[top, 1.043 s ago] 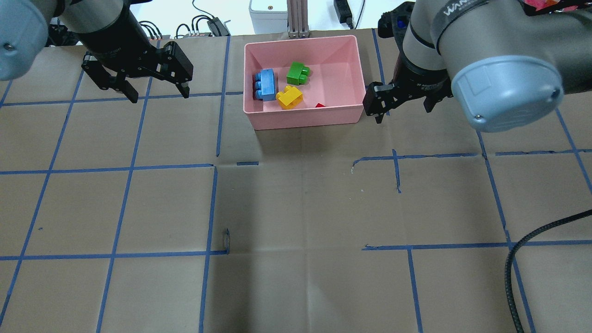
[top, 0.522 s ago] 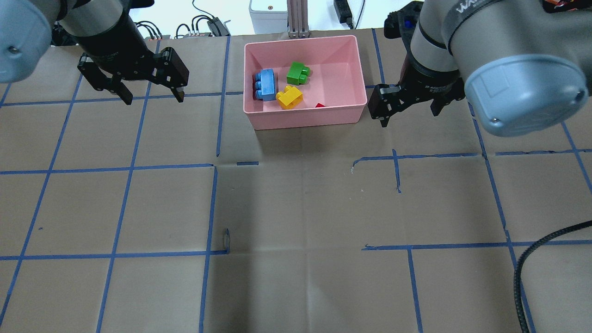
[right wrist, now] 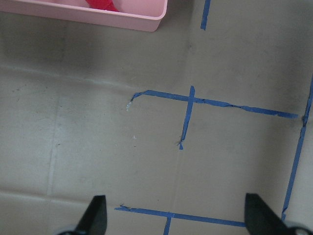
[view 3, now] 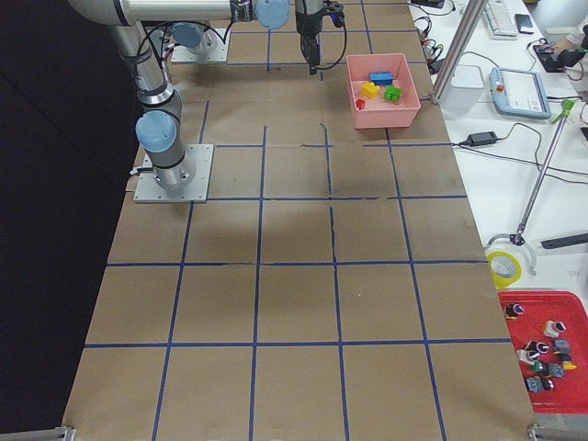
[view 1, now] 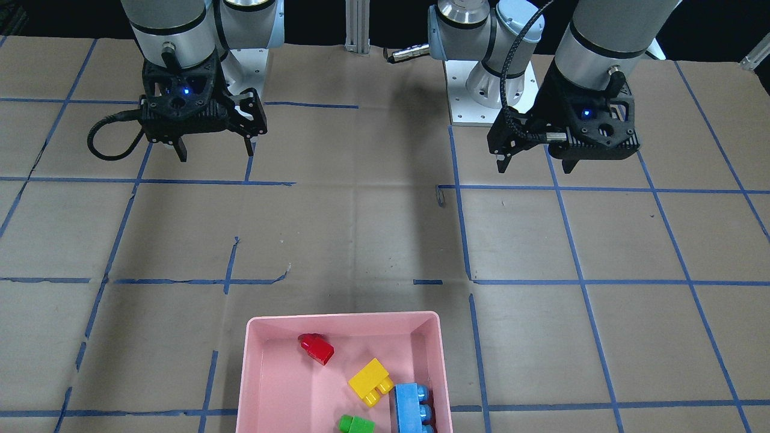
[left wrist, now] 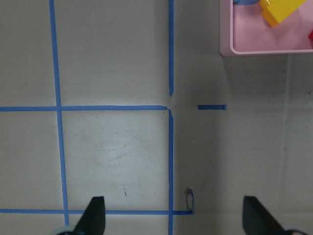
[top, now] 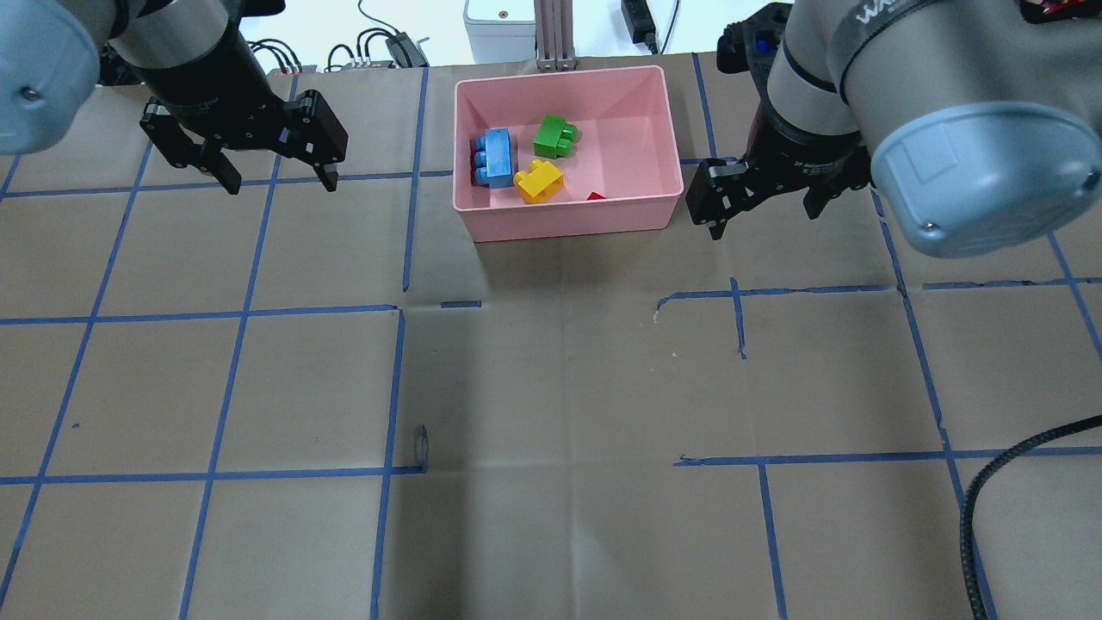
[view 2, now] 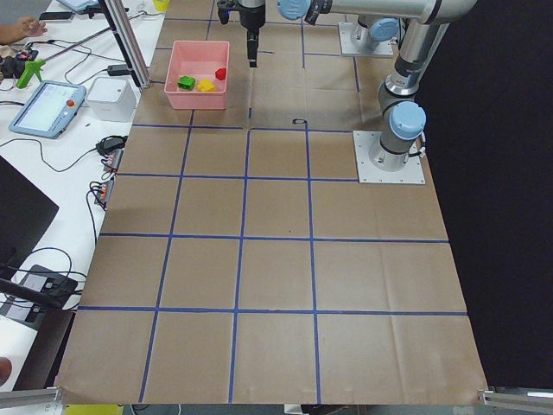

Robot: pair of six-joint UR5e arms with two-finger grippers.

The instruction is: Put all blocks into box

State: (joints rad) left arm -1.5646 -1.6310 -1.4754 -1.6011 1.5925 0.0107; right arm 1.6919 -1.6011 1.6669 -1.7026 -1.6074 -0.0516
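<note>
The pink box (top: 568,226) stands at the table's far middle. In it lie the light-blue block (top: 494,158), the green block (top: 554,136), the yellow block (top: 538,181) and the red block (top: 596,196), the red one mostly hidden behind the near wall. The front-facing view shows the box (view 1: 343,315) with the red block (view 1: 317,349), the yellow block (view 1: 370,381), the light-blue block (view 1: 410,409) and the green block (view 1: 355,424). My left gripper (top: 281,183) is open and empty, left of the box. My right gripper (top: 764,220) is open and empty, just right of the box.
Blue tape lines grid the brown paper table. A grey device (top: 499,21) and a metal post (top: 554,34) stand behind the box. A black cable (top: 990,482) hangs at the near right. A red tray of small parts (view 3: 542,349) sits on the side bench.
My left gripper has moved a little left, away from the box. My right gripper has moved right, away from the box's wall. Both stay open; the blocks have not moved.
</note>
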